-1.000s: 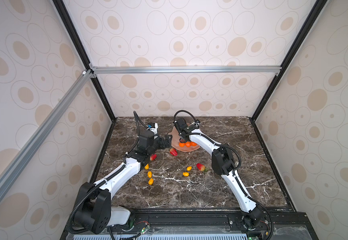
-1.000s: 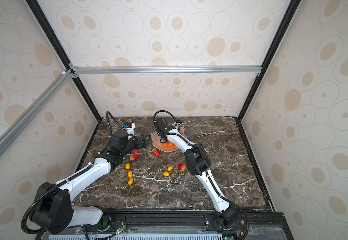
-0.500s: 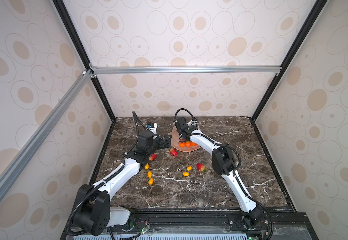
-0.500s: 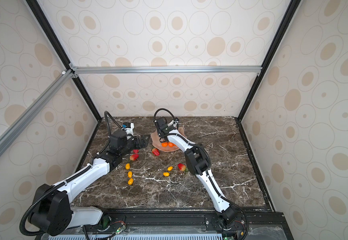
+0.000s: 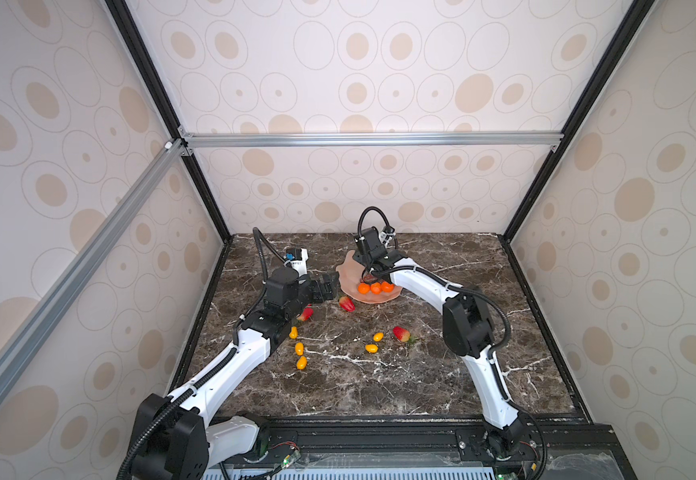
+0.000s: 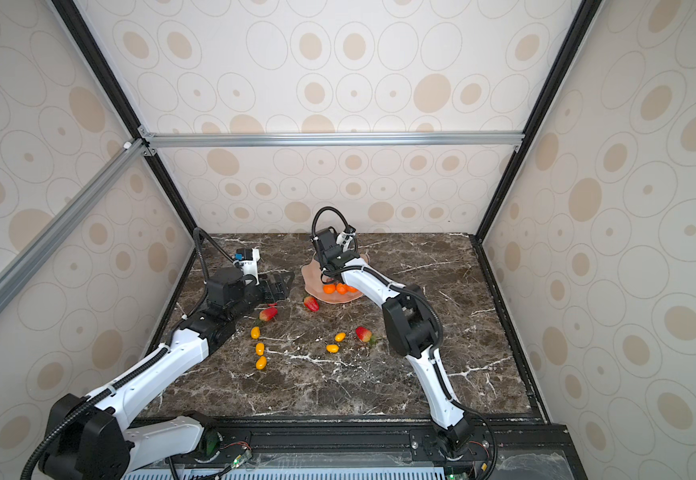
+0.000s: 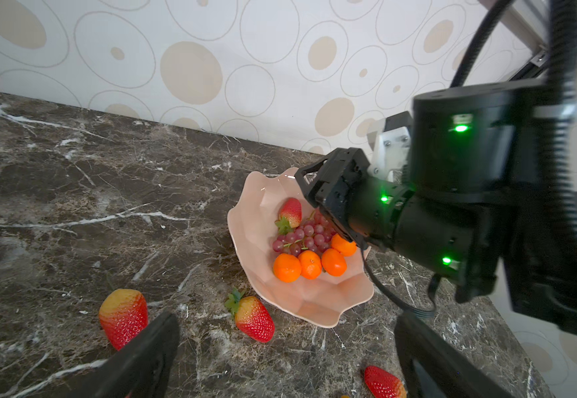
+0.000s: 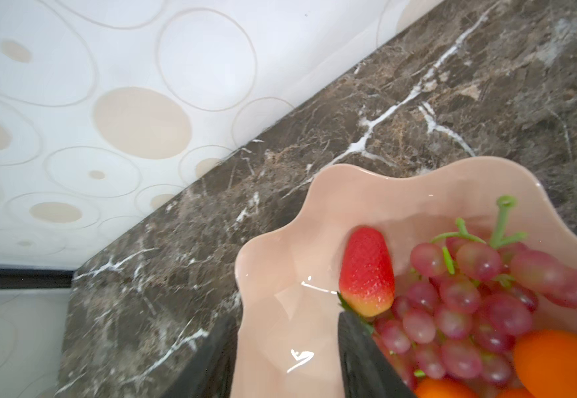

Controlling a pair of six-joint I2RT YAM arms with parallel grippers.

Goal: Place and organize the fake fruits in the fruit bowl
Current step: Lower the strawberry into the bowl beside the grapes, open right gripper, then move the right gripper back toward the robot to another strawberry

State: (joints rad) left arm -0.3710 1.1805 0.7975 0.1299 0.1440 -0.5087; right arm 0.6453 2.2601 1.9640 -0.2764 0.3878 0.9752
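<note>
Dark marble surface (image 5: pixel 379 386), walled on 3 sides; its front and right stretches lie bare. The fruit bowl (image 7: pixel 263 220) sits near the back wall. My right hand (image 8: pixel 290 361) hangs over the bowl's rim, fingers partly apart, gripping nothing. A strawberry (image 8: pixel 366 272) lies in the bowl just off one fingertip, beside the grape bunch (image 8: pixel 469 303) and tangerines (image 7: pixel 309 263). My left hand (image 7: pixel 287 361) gapes wide, empty, near the bowl, w/ loose strawberries (image 7: pixel 254 318) close by.

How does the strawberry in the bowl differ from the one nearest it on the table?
The bowl strawberry rests inside the fruit bowl beside the grape bunch; the table strawberry lies on marble outside the rim. The right gripper has open jaws by the first, the left gripper before the second. Both: red, green-capped.
</note>
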